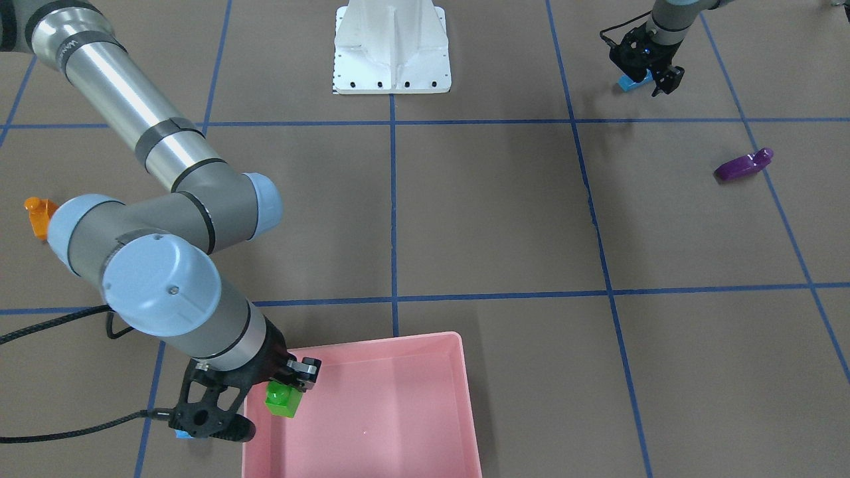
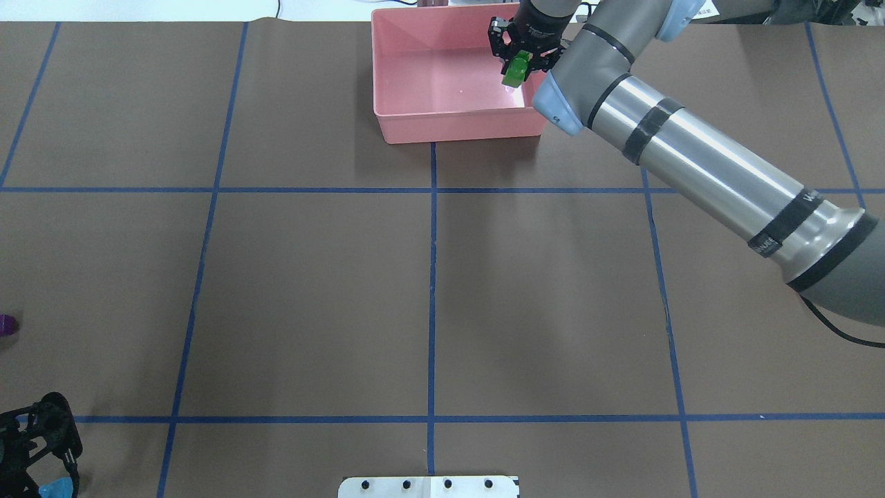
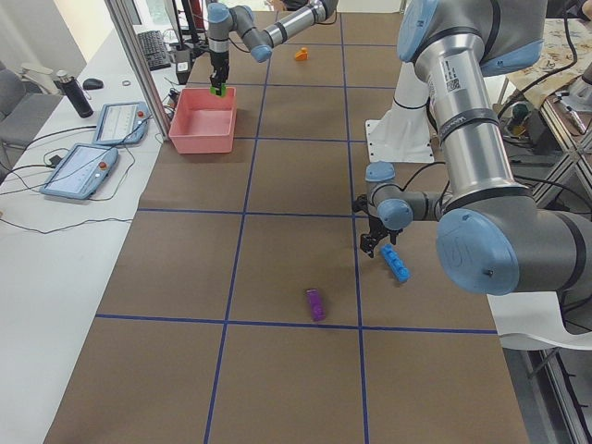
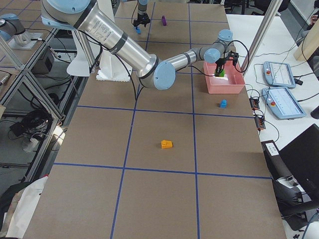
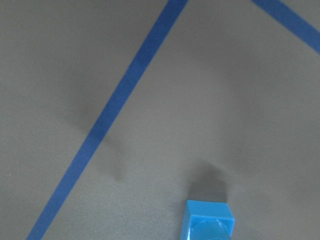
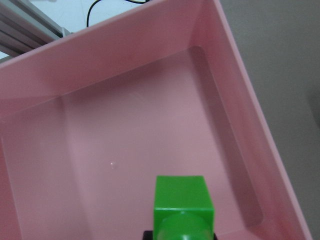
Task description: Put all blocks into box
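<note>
- Over one corner of the shallow pink plastic tray, the right gripper is clamped on the glossy green two-stud brick.
- Low over the brown table, the left gripper has its jaws apart, just beside the long light-blue studded bar.
- Outside the tray lie the purple sloped brick, the orange sloped brick, and the small light-blue cube near the tray's wall.

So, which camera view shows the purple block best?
The exterior front-facing view: the purple block lies whole and unobstructed there. Exterior left shows it smaller; exterior right, tiny and far; overhead cuts it at the edge. Neither wrist camera shows it.
</note>
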{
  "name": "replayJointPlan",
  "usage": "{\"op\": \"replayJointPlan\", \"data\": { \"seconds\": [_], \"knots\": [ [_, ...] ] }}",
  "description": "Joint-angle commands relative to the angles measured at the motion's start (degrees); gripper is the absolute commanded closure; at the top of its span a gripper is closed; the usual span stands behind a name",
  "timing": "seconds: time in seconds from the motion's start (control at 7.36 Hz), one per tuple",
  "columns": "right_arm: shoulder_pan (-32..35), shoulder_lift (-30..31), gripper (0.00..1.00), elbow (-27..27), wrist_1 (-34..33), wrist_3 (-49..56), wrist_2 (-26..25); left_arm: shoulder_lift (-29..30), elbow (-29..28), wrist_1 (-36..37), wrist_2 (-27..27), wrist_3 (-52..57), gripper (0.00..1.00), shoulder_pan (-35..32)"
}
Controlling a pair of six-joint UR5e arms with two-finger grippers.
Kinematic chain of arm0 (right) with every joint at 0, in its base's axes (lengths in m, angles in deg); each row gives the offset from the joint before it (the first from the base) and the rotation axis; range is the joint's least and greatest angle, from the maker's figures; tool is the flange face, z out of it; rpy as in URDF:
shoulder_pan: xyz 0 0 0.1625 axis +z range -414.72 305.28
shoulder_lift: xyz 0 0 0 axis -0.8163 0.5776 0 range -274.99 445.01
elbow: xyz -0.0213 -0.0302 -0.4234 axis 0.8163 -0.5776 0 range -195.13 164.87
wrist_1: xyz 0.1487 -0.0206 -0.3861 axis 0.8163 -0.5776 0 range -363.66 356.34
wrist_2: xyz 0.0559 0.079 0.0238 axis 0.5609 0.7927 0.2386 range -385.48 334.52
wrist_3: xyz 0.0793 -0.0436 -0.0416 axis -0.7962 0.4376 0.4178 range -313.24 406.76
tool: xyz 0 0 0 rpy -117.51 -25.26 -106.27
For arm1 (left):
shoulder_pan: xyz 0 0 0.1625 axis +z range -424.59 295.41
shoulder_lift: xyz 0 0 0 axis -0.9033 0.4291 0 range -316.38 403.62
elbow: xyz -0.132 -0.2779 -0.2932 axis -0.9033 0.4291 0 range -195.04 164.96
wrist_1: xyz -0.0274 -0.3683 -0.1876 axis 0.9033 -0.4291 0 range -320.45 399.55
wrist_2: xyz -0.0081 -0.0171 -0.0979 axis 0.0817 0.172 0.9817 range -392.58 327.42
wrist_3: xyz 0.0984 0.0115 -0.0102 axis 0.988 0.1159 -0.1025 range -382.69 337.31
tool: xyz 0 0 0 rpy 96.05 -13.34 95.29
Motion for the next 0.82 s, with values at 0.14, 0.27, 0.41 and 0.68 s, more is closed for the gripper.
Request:
{"op": "replayJointPlan", "data": {
  "seconds": [0.14, 0.27, 0.41, 0.68],
  "knots": [
    [-1.80, -3.29, 0.65, -7.57, 5.61, -1.71, -4.11, -0.38, -0.77, 0.01, -0.05, -0.03, 0.00, 1.01],
    [-1.98, -3.55, 0.01, -7.58, 5.62, -1.71, -4.37, -0.39, -1.29, 0.10, -0.05, -0.03, 0.00, 1.88],
    [-1.98, -3.55, 0.00, -7.49, 5.62, -1.71, -4.37, -0.56, -1.82, 0.18, 0.04, -0.11, 0.00, 2.32],
    [-1.72, -3.55, 0.00, -7.49, 5.62, -1.63, -4.29, -0.39, -3.14, 0.10, 0.56, -0.29, 0.25, 3.38]
  ]
}}
